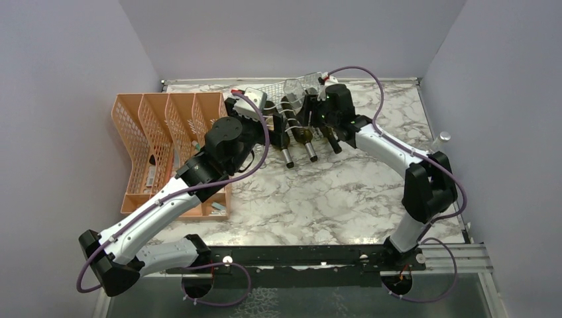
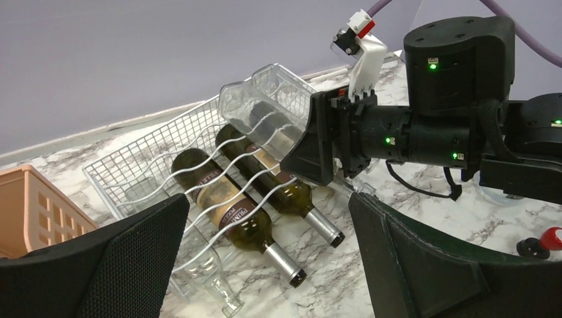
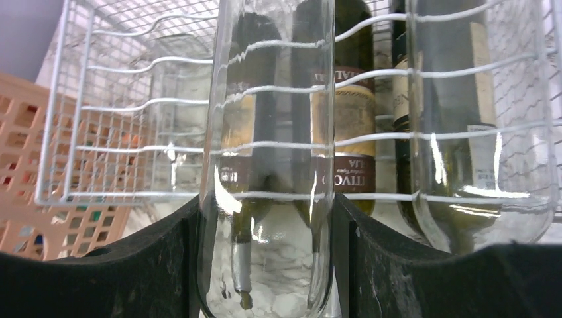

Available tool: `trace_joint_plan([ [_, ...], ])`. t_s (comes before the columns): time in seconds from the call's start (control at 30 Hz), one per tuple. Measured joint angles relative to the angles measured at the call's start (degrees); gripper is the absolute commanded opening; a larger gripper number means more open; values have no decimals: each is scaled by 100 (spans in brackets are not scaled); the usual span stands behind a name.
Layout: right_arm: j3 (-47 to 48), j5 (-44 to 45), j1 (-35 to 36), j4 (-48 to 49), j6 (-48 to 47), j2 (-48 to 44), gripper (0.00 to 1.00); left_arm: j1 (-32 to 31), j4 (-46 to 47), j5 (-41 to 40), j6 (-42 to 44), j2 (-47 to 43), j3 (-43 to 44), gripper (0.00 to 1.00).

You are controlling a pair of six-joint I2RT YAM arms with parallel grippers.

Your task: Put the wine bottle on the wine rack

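The wine bottle [image 3: 268, 165] is clear empty glass, and my right gripper [image 3: 266, 212] is shut on its body. It is over the top wavy wires of the white wine rack [image 2: 132, 165], base toward the back wall; whether it rests on the wires I cannot tell. In the left wrist view the same bottle [image 2: 265, 109] sticks out of the right gripper [image 2: 331, 142]. My left gripper [image 2: 266, 205] stands wide open with nothing in it, high over the rack's left part. Three dark green bottles [image 2: 228, 209] [image 2: 285, 185] lie in the lower tier.
Another clear bottle [image 3: 477, 132] sits beside the held one. A clear bottle [image 2: 205, 271] lies at the rack's left end. The orange mesh organiser [image 1: 159, 132] stands left of the rack. A small capped bottle [image 1: 443, 139] stands at the right table edge.
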Motion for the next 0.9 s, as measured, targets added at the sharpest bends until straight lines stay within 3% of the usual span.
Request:
trace_joint_plan([
  [0.23, 382, 448, 0, 98, -7, 474, 1, 0, -205, -26, 2, -17, 0, 99],
  [0.63, 573, 463, 0, 142, -243, 870, 2, 0, -295, -17, 7, -22, -9, 99],
  [0.73, 584, 448, 2, 155, -295, 909, 11, 0, -229, -11, 15, -74, -63, 99],
  [0.9, 673, 358, 2, 201, -466, 1060, 39, 0, -151, 7, 33, -221, -136, 99],
])
